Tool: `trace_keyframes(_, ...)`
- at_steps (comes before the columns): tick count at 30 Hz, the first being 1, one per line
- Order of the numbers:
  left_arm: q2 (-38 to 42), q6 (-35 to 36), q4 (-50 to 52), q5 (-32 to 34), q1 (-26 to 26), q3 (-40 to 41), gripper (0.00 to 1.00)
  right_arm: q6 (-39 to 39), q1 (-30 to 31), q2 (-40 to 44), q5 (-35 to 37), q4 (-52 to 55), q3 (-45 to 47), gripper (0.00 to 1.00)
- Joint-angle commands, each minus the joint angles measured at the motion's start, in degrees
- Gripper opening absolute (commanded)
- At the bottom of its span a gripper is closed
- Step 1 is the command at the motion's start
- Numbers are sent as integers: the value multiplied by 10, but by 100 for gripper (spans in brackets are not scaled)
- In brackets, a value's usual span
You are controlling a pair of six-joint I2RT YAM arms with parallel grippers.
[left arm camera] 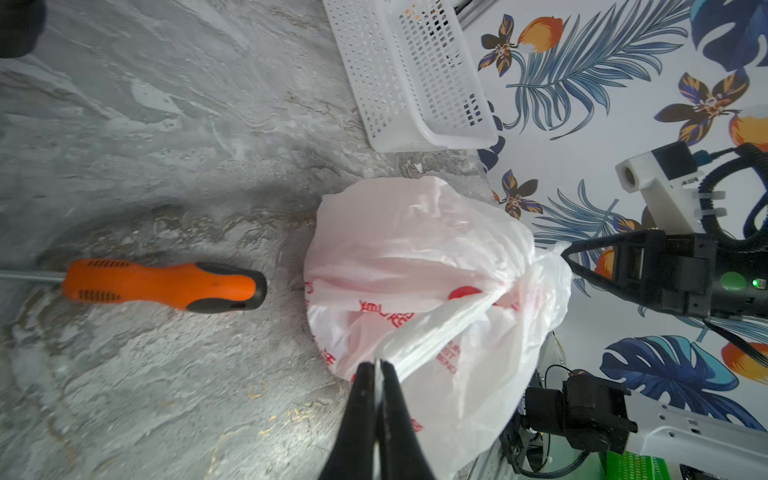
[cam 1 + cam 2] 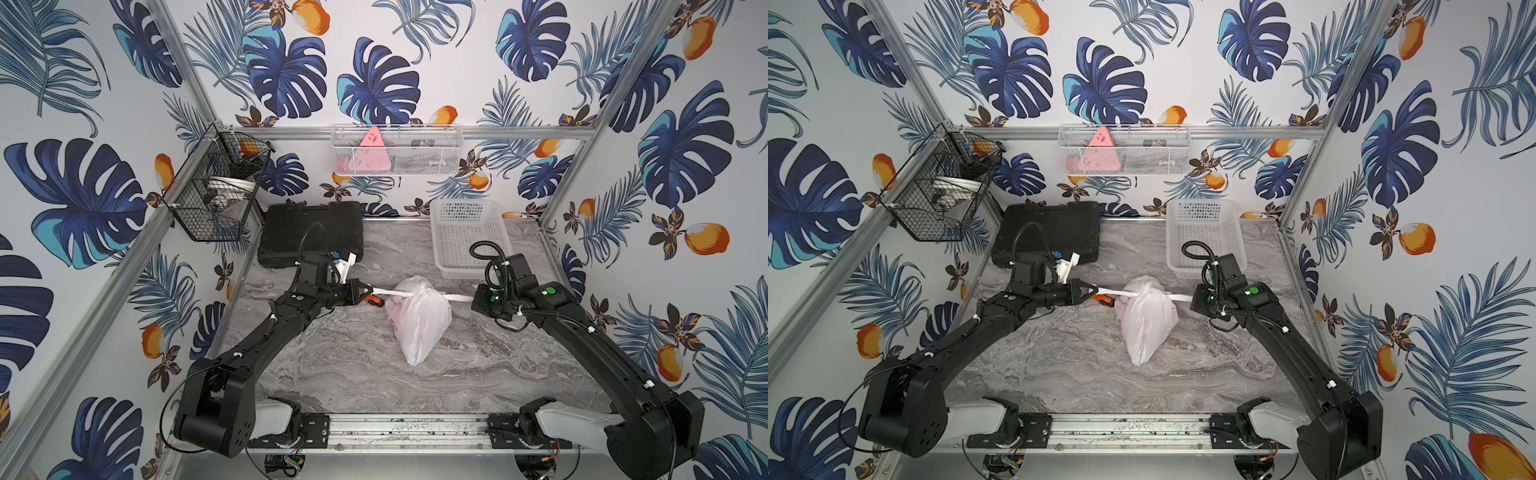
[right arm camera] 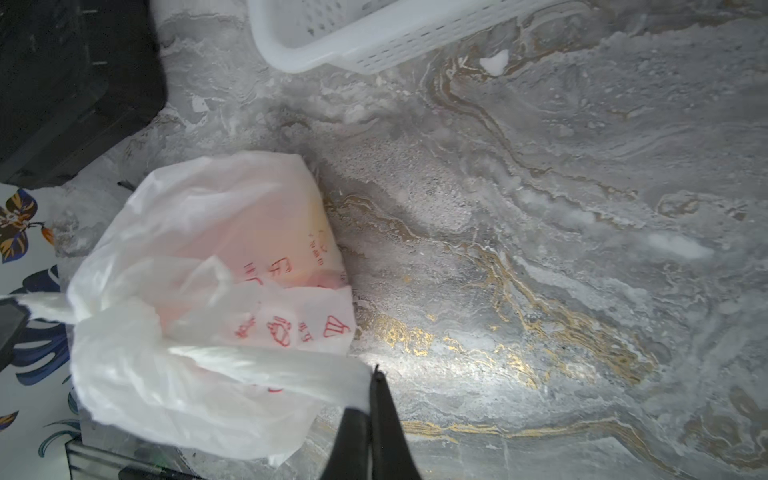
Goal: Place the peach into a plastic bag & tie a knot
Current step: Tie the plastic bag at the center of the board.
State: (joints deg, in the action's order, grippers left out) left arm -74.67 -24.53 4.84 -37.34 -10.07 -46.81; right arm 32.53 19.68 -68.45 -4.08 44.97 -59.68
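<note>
Nearest the lens in the left wrist view, the left gripper (image 1: 377, 368) is pinched tight on one twisted white handle (image 1: 424, 332) of the plastic bag (image 2: 417, 320). The right gripper (image 3: 376, 376) is clamped the same way on the other handle (image 3: 270, 368). Both handles run taut and nearly level in opposite directions, which I judge is meant to cinch the knot (image 2: 430, 295) down at the bag's neck. The bag lies mid-worktop (image 2: 353, 374) between the arms, and the peach (image 3: 266, 232), judged from a pink-orange glow through the film, sits inside. Room is uneven. An orange-handled screwdriver (image 1: 166, 284) lies under the left handle's line, a black case (image 2: 309, 232) sits behind the left arm, and a white basket (image 2: 465, 237) stands close behind the right wrist. That wrist is also near the worktop's side edge, so little outward travel seems left there. The widest bare worktop lies in front of the bag.
</note>
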Motion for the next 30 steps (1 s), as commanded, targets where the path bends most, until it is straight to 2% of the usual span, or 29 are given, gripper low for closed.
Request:
trace_keyframes(1,5,32,37,60,15,-5,0,8,-25,1,48,13,11,0)
trace_keyframes(5,1,-2,-14,21,14,-4,0,7,-25,-17,18,12,-7,0)
trace_keyframes(9,6,29,25,53,16,-9,0,9,-32,-15,22,-1,3,0)
trace_keyframes(13,11,36,39,74,37,14,0,5,-76,-19,-1,-4,24,0)
trace_keyframes(15,9,34,38,73,42,20,0,2,-101,-17,-22,-11,37,0)
trace_keyframes(19,5,14,15,46,41,16,0,7,-100,-24,-45,-15,32,0)
trace_keyframes(24,13,38,46,71,42,15,0,13,-117,-29,-23,-29,53,0)
trace_keyframes(30,18,28,38,79,42,28,0,27,-116,-51,-22,-33,56,0)
